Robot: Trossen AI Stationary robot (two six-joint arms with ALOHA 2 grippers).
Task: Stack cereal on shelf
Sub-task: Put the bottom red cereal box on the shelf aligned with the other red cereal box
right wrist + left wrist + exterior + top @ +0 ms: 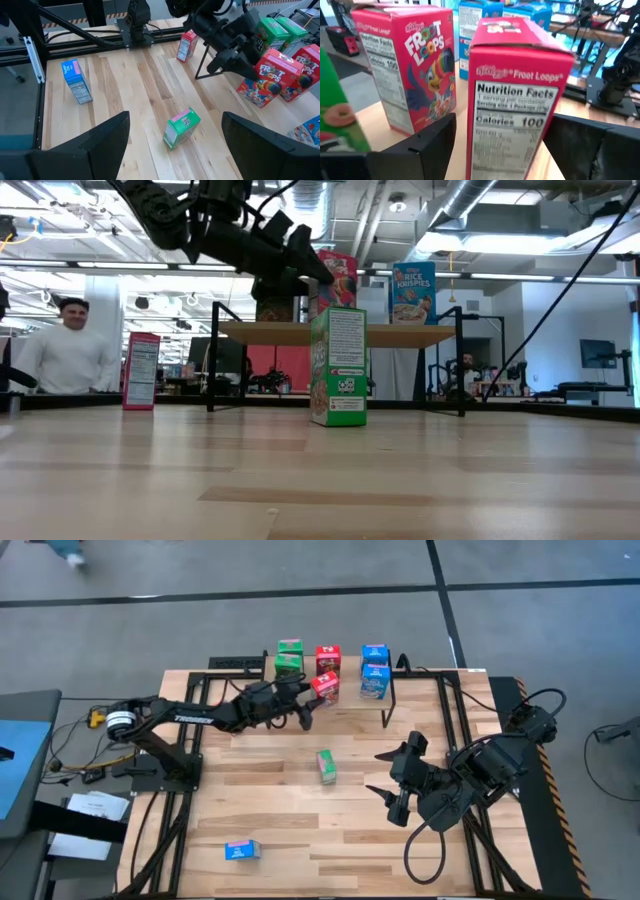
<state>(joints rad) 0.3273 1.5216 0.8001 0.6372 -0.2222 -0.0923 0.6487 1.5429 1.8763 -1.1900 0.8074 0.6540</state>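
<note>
A blue cereal box is seen standing alone near the front edge of the table, well apart from the rest. Farther in, a green cereal box stands upright at mid-table; in the low view it is the nearest box to the camera. The right gripper is held above the table to the right of that green box, fingers spread wide, nothing between them.

Toward the back, the shelf carries most of the boxes. Two green boxes are placed at its left end, two blue boxes toward its right, and a red box between them. A second red box sits just in front of the first, at the left gripper. The left fingers are seen parted on either side of this box, a gap visible at each side; no grip is shown.

A third red box stands on the table beyond the shelf's left legs. A person is visible in the room behind.
</note>
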